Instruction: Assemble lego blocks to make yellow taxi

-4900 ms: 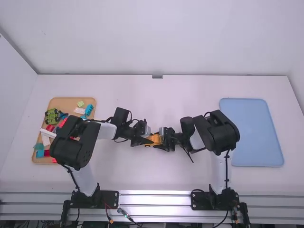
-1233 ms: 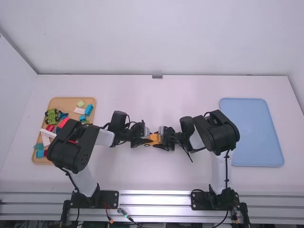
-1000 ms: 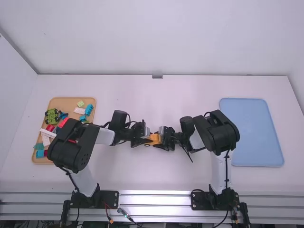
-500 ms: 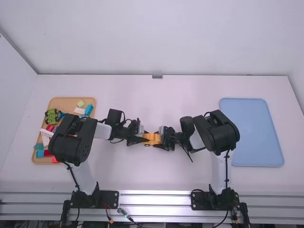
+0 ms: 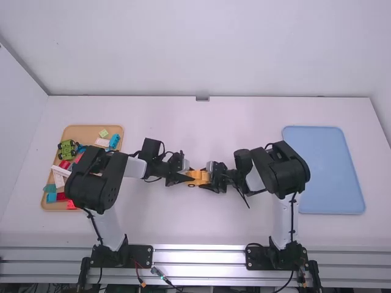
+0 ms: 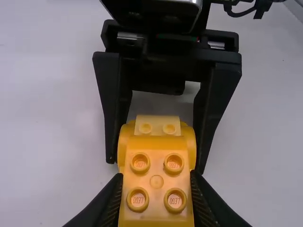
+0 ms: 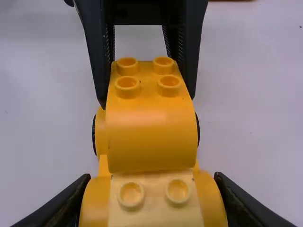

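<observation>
In the high view, my left gripper (image 5: 192, 177) and right gripper (image 5: 211, 178) face each other over the table's middle, with the small yellow taxi (image 5: 198, 176) between them. My left gripper (image 6: 156, 182) is shut on a studded yellow block (image 6: 156, 163), its fingers against both sides. In the right wrist view this block has a curved front (image 7: 150, 137) and sits on the wheeled yellow car base (image 7: 101, 132). A pale yellow studded piece (image 7: 154, 201) lies at the base's other end, where my right gripper (image 7: 152, 201) is shut on the rounded sides.
At the left, a wooden tray (image 5: 91, 129) holds a green vehicle (image 5: 67, 149), a blue block (image 5: 114, 141) and several red, white and teal pieces. An unoccupied light blue tray (image 5: 324, 171) lies at the right.
My left gripper has drawn back a little to the left, so more of the taxi is exposed. Since half a second ago, both grippers and the taxi have shifted slightly right.
</observation>
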{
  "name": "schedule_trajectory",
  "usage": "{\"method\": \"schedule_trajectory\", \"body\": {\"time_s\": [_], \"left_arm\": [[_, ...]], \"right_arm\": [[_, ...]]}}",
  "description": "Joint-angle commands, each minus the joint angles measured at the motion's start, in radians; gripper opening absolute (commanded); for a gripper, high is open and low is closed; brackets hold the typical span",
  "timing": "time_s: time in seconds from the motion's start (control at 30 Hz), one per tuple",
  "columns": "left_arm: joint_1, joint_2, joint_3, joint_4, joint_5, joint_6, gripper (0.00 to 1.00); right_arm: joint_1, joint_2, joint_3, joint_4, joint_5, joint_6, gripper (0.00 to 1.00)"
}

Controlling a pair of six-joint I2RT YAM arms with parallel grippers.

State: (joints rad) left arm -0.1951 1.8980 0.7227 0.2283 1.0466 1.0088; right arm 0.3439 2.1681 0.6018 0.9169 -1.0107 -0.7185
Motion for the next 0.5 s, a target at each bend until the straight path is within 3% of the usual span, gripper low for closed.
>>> {"method": "schedule_trajectory", "body": {"time_s": [0.0, 0.13, 0.47], "left_arm": [[-0.027, 0.044, -0.01, -0.014, -0.058, -0.05, 0.02], [-0.006, 0.044, -0.009, -0.01, 0.024, -0.048, 0.02], [-0.008, 0.012, 0.003, -0.011, 0.04, -0.051, 0.02]], "right_arm": [[0.016, 0.011, 0.0, -0.004, 0.013, 0.012, 0.53], [0.016, 0.011, 0.0, -0.004, 0.013, 0.011, 0.53], [0.016, 0.011, 0.0, -0.004, 0.017, 0.011, 0.53]]}}
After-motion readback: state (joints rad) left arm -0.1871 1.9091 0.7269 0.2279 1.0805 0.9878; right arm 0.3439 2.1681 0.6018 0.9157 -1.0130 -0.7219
